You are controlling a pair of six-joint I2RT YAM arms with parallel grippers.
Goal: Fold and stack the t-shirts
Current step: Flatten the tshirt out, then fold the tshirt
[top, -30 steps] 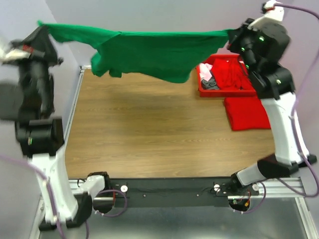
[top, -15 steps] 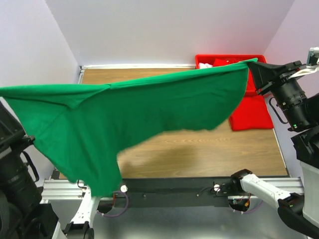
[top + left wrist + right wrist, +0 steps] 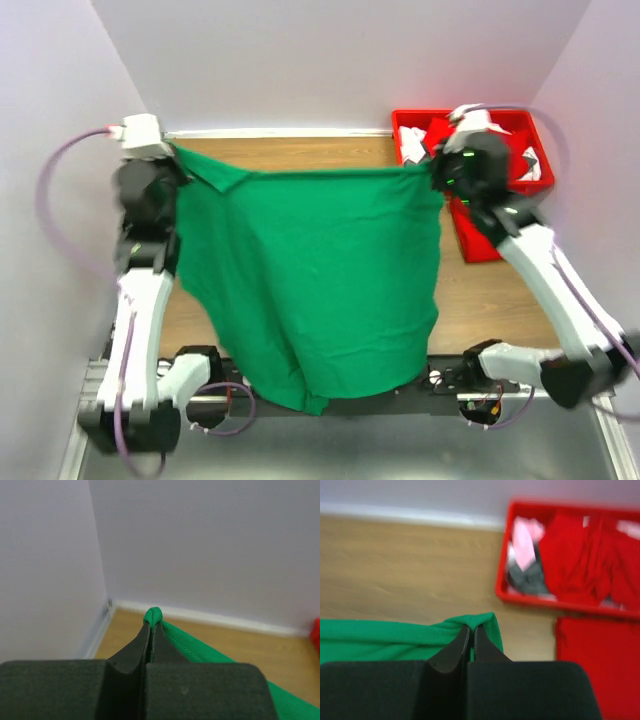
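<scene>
The green t-shirt [image 3: 310, 270] hangs stretched flat between both grippers over the table, its lower edge draping past the near edge over the arm bases. My left gripper [image 3: 172, 152] is shut on its far left corner [image 3: 153, 615]. My right gripper [image 3: 432, 168] is shut on its far right corner [image 3: 475, 622]. A folded red t-shirt [image 3: 485, 235] lies flat on the table at the right, also in the right wrist view [image 3: 600, 665]. More red, pink-white and grey garments [image 3: 555, 560] lie in the red bin.
The red plastic bin [image 3: 530, 125] stands at the table's far right corner against the back wall. Walls close in the wooden table [image 3: 300, 150] at the back and on both sides. The shirt covers most of the table.
Both arms have swung the green shirt from a wide spread in front of the camera back over the table, and it now hangs flatter with its top edge near the far side.
</scene>
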